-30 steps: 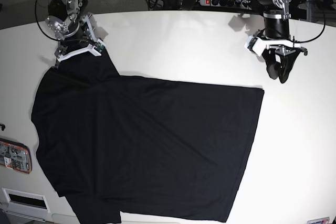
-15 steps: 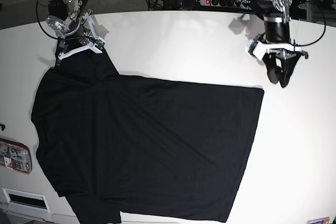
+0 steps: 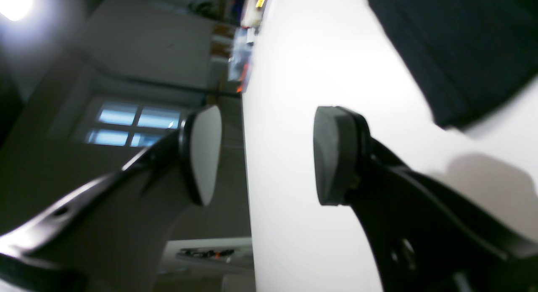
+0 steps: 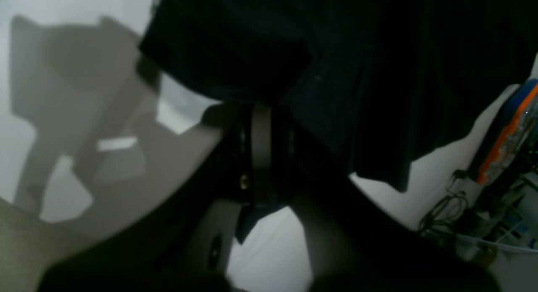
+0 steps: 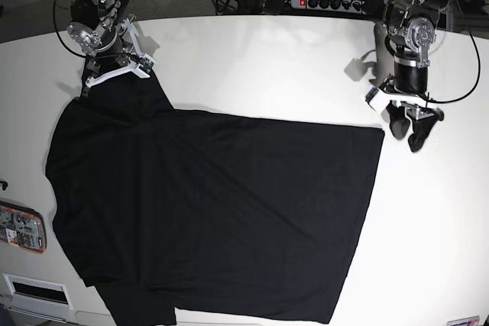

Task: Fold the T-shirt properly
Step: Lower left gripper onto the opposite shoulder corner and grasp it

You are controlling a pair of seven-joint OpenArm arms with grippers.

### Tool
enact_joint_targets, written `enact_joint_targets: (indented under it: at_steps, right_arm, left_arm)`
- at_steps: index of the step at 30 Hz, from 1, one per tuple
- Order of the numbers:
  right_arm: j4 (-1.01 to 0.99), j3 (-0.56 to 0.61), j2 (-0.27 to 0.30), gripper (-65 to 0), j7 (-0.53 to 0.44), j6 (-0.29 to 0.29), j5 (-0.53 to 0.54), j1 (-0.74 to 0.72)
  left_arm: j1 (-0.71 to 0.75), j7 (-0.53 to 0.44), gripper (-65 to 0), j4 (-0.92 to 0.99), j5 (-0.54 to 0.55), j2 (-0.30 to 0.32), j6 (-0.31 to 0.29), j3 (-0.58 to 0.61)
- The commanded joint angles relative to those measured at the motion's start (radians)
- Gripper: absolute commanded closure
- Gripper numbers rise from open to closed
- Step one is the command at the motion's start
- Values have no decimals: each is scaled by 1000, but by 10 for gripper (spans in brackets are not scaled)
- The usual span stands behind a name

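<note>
A plain black T-shirt (image 5: 206, 211) lay spread almost flat across the white table (image 5: 290, 66), filling most of its middle. One sleeve reached toward the far corner on the base view's left, and the straight hem ran down the side on that view's right. Part of the cloth hung past the near edge of the table.

The right end effector (image 5: 114, 66) sat at that far sleeve. In the right wrist view its jaws were pressed together with black fabric bunched between and around them, so it was pinching the sleeve.

The left end effector (image 5: 406, 129) hovered just beside the hem's far corner, apart from the cloth. In the left wrist view its two pads (image 3: 332, 157) stood spread with bare table between them, and the shirt's corner (image 3: 462, 61) lay just ahead, untouched.

The step in hand appeared to be taking hold of that hem corner. To do it well, the left end effector would likely need to slide low along the table so one pad slips under the fabric edge, then close on both layers before any lift, matching the right side's height so the cloth stays taut and even.
</note>
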State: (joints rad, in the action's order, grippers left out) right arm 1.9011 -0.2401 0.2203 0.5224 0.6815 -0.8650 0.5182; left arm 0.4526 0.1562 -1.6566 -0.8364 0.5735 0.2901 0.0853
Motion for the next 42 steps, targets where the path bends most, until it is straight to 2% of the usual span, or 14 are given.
enact_joint_targets:
  at_steps: [1, 4, 5, 7, 10, 13, 15, 18, 22, 29, 37, 39, 42]
  right_arm:
    - [21, -5, 9, 0, -5, -9, 2, 0]
    - [21, -5, 9, 0, -5, -9, 2, 0]
    - [21, -5, 9, 0, -5, -9, 2, 0]
    - [21, -5, 9, 0, -5, -9, 2, 0]
    - [22, -5, 9, 0, -5, -9, 2, 0]
    - [22, -5, 9, 0, -5, -9, 0, 0]
    - [22, -5, 9, 0, -5, -9, 0, 0]
    - [22, -5, 9, 0, -5, -9, 2, 0]
    - [22, -5, 9, 0, -5, -9, 2, 0]
    - [22, -5, 9, 0, -2, -9, 2, 0]
    - [22, -5, 9, 0, -2, -9, 2, 0]
    - [22, -5, 9, 0, -2, -9, 2, 0]
    - [22, -5, 9, 0, -2, -9, 2, 0]
  left_arm:
    - [-25, 36, -327, -1, -4, 38, 16, 49]
    - [-70, 167, -327, 0, 32, 92, 8, 199]
    - [-81, 199, -326, -3, 56, 107, -12, 238]
    - [-140, 267, -325, -4, 130, 138, -107, 324]
    - [-226, 374, -325, -6, 246, 156, -210, 411]
    - [-283, 458, -325, -40, 326, 199, -262, 488]
    - [-334, 491, -325, -63, 374, 225, -274, 545]
    - [-384, 520, -325, -69, 435, 263, -276, 601]
    - [-490, 532, -325, -20, 506, 274, -277, 692]
    - [-596, 532, -325, 40, 523, 274, -277, 842]
    - [-639, 530, -324, 117, 524, 267, -283, 864]
    - [-639, 530, -311, 121, 524, 267, -342, 864]
    - [-639, 530, -237, 125, 524, 267, -443, 864]
